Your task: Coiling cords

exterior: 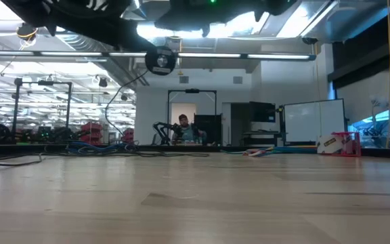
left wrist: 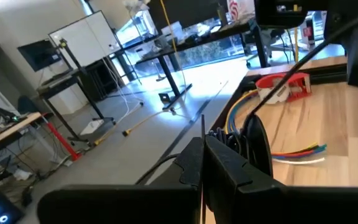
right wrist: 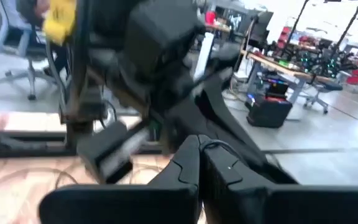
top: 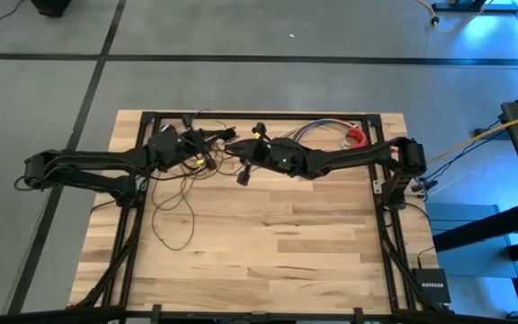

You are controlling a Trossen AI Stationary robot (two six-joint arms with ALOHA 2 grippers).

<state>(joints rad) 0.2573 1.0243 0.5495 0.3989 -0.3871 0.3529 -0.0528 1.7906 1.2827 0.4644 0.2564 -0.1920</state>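
The cord is a thin dark wire. Slack loops of it [top: 173,205] lie on the wooden table's left half, and a strand [exterior: 122,89] hangs from the arms. Its small round puck [exterior: 161,61] hangs in the air under them. Both grippers meet above the table's far middle, pointing level. My left gripper [top: 212,144] [left wrist: 204,163] is shut on a strand. Facing it, my right gripper [top: 244,174] [right wrist: 199,160] is shut too, with a thin strand at its tips. My left gripper pinches a single thin strand of the cord [left wrist: 202,127] between its two fingertips. The fingers are level and come from the table's left, lying across the strand. The strand stands upright through the fingers, clear of the table. My right gripper has a thin strand [right wrist: 215,145] coming out from between its shut fingertips and curving over one finger. The fingers are level and come from the table's right. Which part of the cord this is cannot be told.
A bundle of multicoloured wires [top: 320,129] [left wrist: 298,149] and a red tape dispenser [top: 356,137] [left wrist: 283,87] lie at the table's far right. A yellow cable [top: 484,135] runs off to the right. The table's near half [top: 268,261] is bare wood.
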